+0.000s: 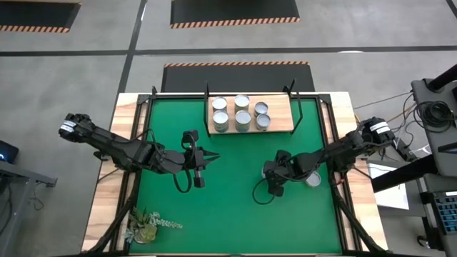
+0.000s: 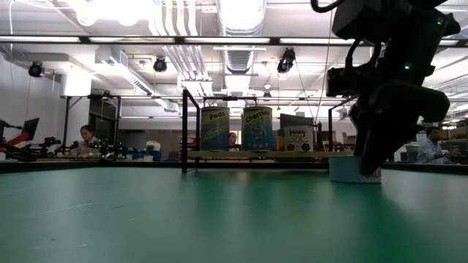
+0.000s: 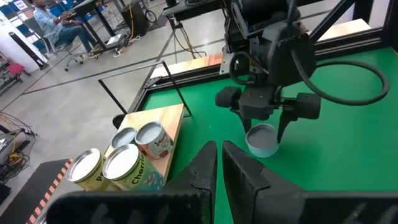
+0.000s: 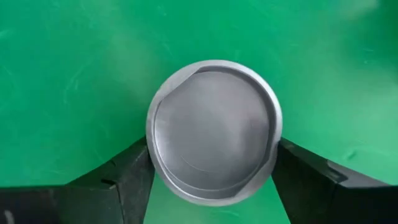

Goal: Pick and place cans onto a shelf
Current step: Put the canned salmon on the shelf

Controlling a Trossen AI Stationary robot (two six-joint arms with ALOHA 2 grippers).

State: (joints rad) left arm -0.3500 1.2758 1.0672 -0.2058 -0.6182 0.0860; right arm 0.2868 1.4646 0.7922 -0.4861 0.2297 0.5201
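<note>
The wooden shelf (image 1: 284,118) stands at the table's far middle with several cans (image 1: 241,113) upright on it; they also show in the low view (image 2: 258,128). My right gripper (image 1: 275,178) points down at the table's right middle, part open around a low light-blue can (image 3: 261,142) that stands on the green mat. In the high view the gripper hides this can. Another can (image 1: 313,179) stands partly under my right arm. My left gripper (image 1: 211,156) is shut and empty over the left middle of the table. My right gripper has the low can's round side wall (image 4: 151,155) between its two fingers, one on the near side and one on the far side. The fingers (image 3: 283,129) come from above, pointing down at a slant. The can stands upright with its base on the mat (image 2: 355,180).
A small green plant sprig (image 1: 146,225) lies at the near left corner. Black posts (image 2: 184,131) rise at the shelf's corners. A wooden rim with black rails (image 1: 128,143) frames the green mat. People sit at desks in the room beyond the table.
</note>
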